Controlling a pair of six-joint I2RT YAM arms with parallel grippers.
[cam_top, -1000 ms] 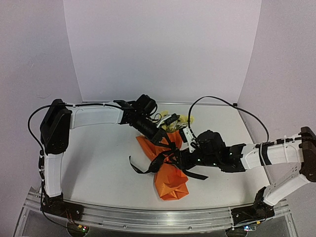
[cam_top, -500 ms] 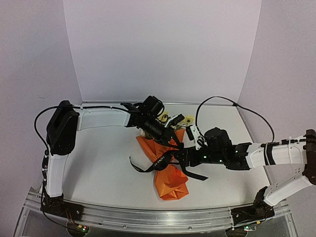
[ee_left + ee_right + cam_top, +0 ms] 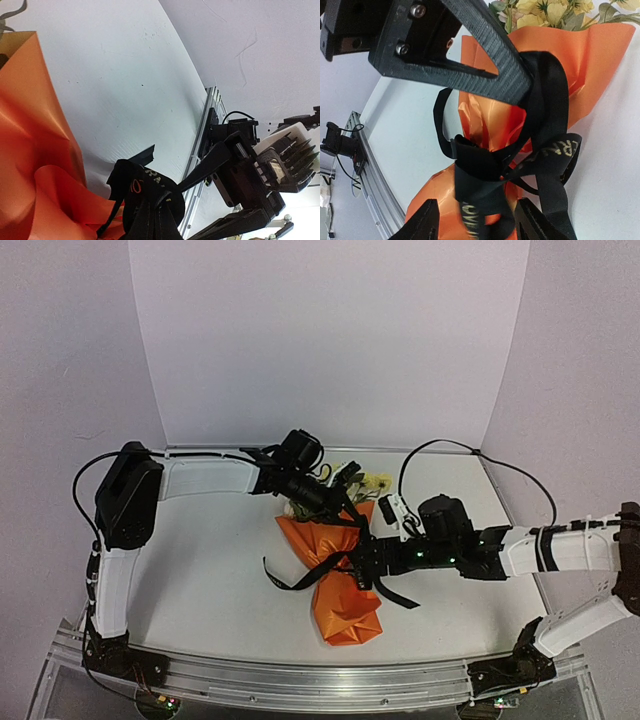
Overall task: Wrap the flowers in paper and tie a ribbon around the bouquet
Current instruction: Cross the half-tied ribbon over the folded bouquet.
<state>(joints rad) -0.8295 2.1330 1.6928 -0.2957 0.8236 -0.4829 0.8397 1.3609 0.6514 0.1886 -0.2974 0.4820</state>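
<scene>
Both arms have been edging toward the right edge of the surface (image 3: 200,570) over the last second, and the right gripper (image 3: 362,565) has been narrowing its jaws. They are standing apart on either side of a strand of the ribbon (image 3: 545,100), not yet pinching it. The left gripper (image 3: 338,505) is clamping fully shut on a bunched length of ribbon just above the cinch. The bouquet (image 3: 345,605) is lying near the middle of the surface, with the flowers (image 3: 375,483) pointing at the far edge.

The wraps are looking slack, so the risk is growing. If the left arm is pulling while the right is missing its strand, the loop is likely sliding off the waist and the paper (image 3: 600,55) is opening. If the right jaws are closing too deep, they are probably catching paper with ribbon and creasing or tearing the cone.
</scene>
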